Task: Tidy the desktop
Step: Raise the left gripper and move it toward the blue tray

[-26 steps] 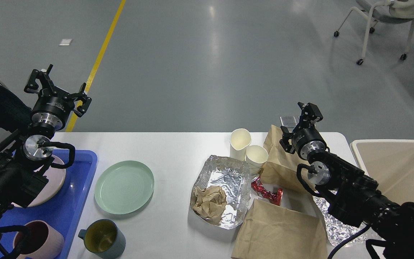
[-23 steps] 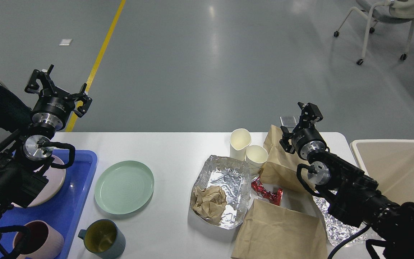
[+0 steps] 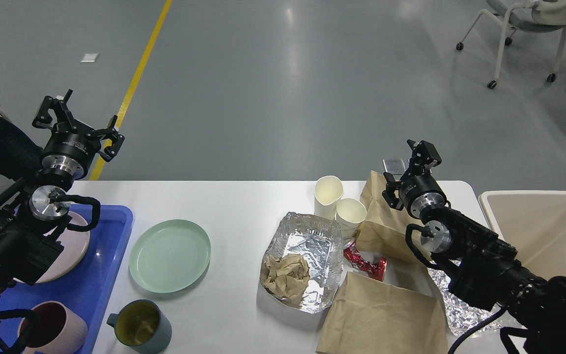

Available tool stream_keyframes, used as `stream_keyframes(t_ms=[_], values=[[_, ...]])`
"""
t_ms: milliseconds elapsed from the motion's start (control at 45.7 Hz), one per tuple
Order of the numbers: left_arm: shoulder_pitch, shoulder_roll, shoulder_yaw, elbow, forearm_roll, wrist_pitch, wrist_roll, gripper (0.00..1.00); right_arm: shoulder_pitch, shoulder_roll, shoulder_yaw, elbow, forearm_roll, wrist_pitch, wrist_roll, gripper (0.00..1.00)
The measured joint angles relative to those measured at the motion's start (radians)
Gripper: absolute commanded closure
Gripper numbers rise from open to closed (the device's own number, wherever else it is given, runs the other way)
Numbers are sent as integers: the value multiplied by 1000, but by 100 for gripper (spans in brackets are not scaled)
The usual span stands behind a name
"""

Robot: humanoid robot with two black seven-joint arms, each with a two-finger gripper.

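The desktop [image 3: 243,206] is a white rectangular top with rounded corners; it lies below and on the near side of both grippers and fills the lower half of the view.

The beige bin [image 3: 533,196] stands off the right end of the desktop, to the right of the right gripper [image 3: 418,152]. The blue tray [image 3: 101,275] rests on the left end, below the left gripper [image 3: 77,122], and holds a pale pink plate [image 3: 74,250] and a pink mug [image 3: 62,329].

Two brown paper bags lie on the right half. The far bag [image 3: 376,221] sits directly beneath the right gripper's wrist; the near bag [image 3: 381,314] lies flat at the front edge.

The green plate [image 3: 170,255] lies just right of the tray, below and to the right of the left fingers. The foil tray [image 3: 307,246], with crumpled brown paper [image 3: 285,275] inside, is left of the right gripper and nearer the front. Loose foil [image 3: 460,314] shows under the right arm.

Two white paper cups stand touching each other, the far one [image 3: 327,194] and the near one [image 3: 350,214], just left of the far bag. The grey-green mug [image 3: 140,324] stands at the front edge beside the blue tray. A red wrapper [image 3: 364,265] lies between the foil tray and the bags.

Left gripper: fingers spread wide, holding nothing, raised beyond the far edge of the desktop. Right gripper: seen end-on and dark; fingers spread wide, holding nothing.
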Motion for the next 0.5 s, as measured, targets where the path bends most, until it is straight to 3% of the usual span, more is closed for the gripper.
stream_keyframes(t_ms=[285,503], values=[[5,-4,5,-3,0,-9,8,4,0,0,0,0,0,0,0,0],[3,4,123,-18,0,-106,80,4,0,0,0,0,0,0,0,0]])
